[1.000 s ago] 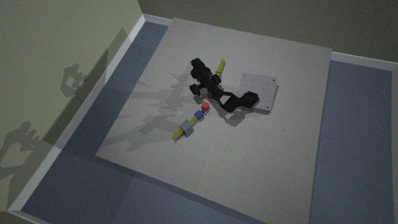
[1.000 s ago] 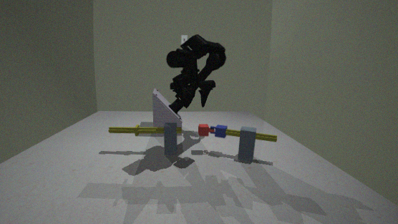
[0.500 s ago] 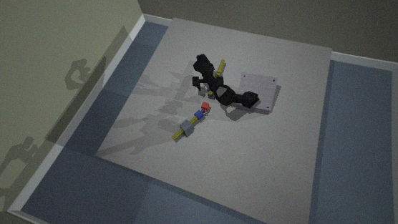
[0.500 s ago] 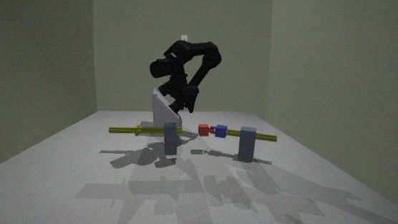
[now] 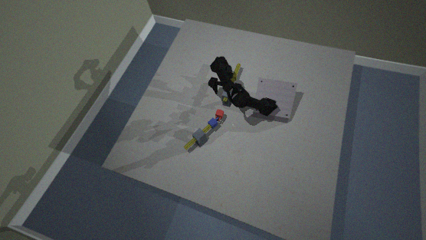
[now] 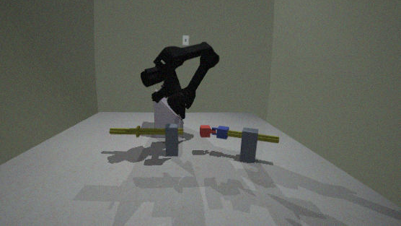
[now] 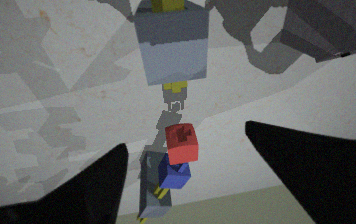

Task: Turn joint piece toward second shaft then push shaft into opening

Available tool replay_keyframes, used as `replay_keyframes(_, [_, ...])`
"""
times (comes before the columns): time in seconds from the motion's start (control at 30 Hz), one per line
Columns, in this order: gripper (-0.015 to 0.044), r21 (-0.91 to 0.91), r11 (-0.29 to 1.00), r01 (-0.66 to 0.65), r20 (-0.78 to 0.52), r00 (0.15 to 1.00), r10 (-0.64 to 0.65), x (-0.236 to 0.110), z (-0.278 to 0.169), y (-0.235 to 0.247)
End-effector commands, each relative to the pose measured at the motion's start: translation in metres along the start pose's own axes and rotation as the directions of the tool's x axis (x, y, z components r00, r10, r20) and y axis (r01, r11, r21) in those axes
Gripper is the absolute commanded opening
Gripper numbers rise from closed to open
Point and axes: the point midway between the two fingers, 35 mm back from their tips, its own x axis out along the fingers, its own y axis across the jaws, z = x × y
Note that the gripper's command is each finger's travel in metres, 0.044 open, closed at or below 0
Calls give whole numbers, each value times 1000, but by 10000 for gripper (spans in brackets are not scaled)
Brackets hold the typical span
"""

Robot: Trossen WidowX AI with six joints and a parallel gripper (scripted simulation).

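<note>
- Red joint piece (image 7: 183, 143) sits on the end of the fixed shaft, joined to a blue hinge block (image 7: 174, 175); that shaft runs through a grey block (image 6: 249, 144) standing on the surface (image 6: 216, 191).
- End effector (image 7: 185, 165) is spread nearly to its full width and holds nothing. In the wrist view its two dark fingers frame the joint piece, which lies ahead and between them, not touching either.
- Second shaft (image 6: 144, 131), yellow, passes through the second grey block (image 6: 172, 139). Its tip stands apart from the joint piece, with bare surface between.
- Both shafts lie roughly end to end across the surface; whether the opening of the joint piece already points along the second shaft cannot be told.
- Judgement: the second shaft is the nearer target, so the next move calls for descending and closing on it.
- Surface is pale grey, crossed by overlapping shadows of the arm.
- Room walls are plain olive green; blue flooring borders the surface in the top view.
</note>
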Motion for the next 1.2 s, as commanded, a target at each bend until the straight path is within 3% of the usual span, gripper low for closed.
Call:
replay_keyframes(0.0, [440,19,1000,-3,-7,1000,3,1,1,0])
replay_keyframes(0.13, [440,-4,1000,-3,-2,1000,3,0,4,0])
replay_keyframes(0.57, [440,-423,906,37,92,996,3,-22,58,8])
replay_keyframes(1.17, [440,-834,515,195,228,974,0,-53,138,7])
